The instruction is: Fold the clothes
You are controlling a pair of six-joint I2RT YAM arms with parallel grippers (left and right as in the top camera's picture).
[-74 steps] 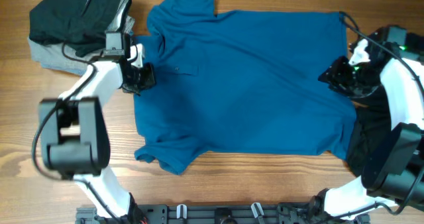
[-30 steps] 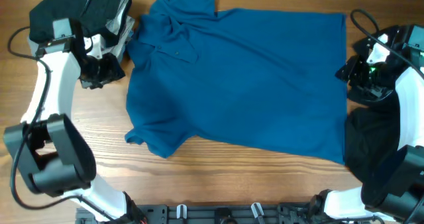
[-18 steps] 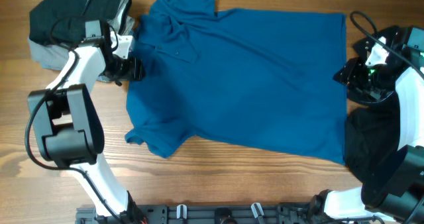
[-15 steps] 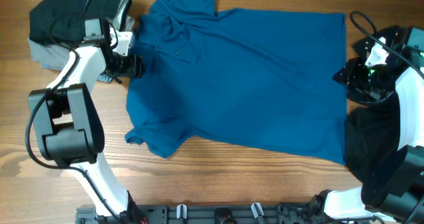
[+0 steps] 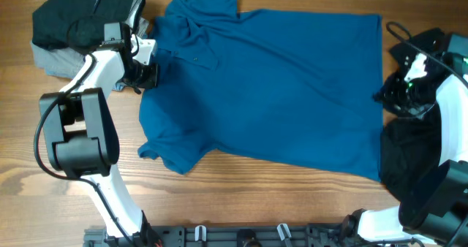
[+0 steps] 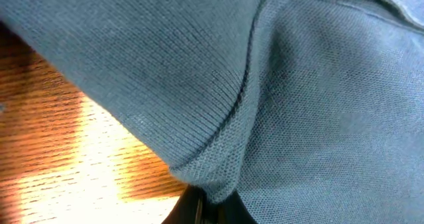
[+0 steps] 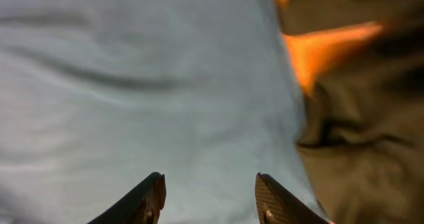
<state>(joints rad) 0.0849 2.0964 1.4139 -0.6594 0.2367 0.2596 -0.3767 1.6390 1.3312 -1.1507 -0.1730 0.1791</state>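
Left pincer newly on flat blue shirt

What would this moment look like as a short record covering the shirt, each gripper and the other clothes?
shirt: blue shirt spread open on the table, collar toward the left arm's side, not yet folded
left gripper: left gripper shut on the shirt's edge just below the collar
right gripper: right gripper open, over the shirt's hem edge, holding nothing
other clothes: loose black garment beside the hem, under the right arm; folded stack, black on grey, behind the left gripper
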